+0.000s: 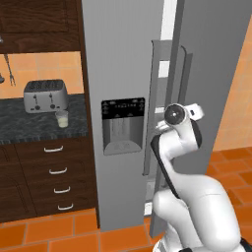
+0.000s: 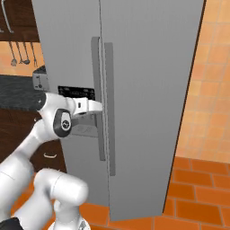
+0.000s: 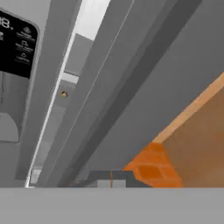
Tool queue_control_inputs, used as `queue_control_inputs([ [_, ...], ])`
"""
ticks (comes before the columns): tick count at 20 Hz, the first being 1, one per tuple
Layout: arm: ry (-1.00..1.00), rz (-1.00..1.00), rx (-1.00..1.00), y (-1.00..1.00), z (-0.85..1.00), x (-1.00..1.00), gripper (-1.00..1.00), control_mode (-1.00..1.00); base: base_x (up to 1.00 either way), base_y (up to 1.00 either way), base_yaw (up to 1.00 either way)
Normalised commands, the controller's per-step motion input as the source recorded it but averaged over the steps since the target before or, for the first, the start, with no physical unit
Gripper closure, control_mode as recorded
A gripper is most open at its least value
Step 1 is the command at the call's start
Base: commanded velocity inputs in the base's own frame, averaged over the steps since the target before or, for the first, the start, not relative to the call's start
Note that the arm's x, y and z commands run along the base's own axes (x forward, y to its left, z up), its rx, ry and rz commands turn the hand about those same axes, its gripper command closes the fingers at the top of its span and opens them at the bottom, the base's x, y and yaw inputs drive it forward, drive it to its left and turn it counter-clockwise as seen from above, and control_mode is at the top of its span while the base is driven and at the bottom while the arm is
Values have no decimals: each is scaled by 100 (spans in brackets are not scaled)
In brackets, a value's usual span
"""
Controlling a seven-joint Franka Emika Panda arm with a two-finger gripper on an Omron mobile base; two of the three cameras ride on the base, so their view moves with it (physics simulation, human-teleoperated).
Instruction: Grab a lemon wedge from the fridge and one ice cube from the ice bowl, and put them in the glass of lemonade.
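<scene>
Gripper [image 2: 99,106]: shut, nothing seen held; at the fridge [image 1: 123,64] door handles, between the L door's handle and the R door's, just beside the gap. In hand view the dark finger tips [image 3: 110,178] sit pressed together at bottom edge.

Items, L to R (left base view):
- Utensil [image 1: 7,71], hanging on orange tiled wall, far L.
- Toaster [image 1: 45,95], silver, 4 slots, on dark speckled counter [image 1: 29,125], against wall.
- Glass of lemonade [image 1: 61,118]: small clear tumbler, pale liquid, upright on counter just in front of toaster's R end, near the fridge side.
- Drawers [image 1: 56,172]: dark wood, 4 white handles, under counter.
- Fridge L door: grey, black-panelled dispenser recess [image 1: 123,125] at mid height.
- Fridge R door [image 1: 211,74]: ajar, bright slit between doors showing interior shelves.
- Robot arm [image 1: 182,142], white, dark joints, reaching up to the handles.
- Floor [image 1: 49,234]: orange tile.

Hand view extra: tiny yellowish speck [image 3: 64,94] inside the slit, on a shelf; too small to ID as lemon wedge.
</scene>
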Motion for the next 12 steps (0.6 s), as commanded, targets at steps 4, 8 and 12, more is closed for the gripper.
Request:
queue_control_inputs([
  [4, 56, -5, -43, 66, 22, 59, -100, -100, 0, 0, 0],
  [8, 24, 0, -25, 51, -13, 44, -100, -100, 0, 0, 0],
  [12, 3, -2, -20, 0, -31, 59, -100, -100, 0, 0, 0],
])
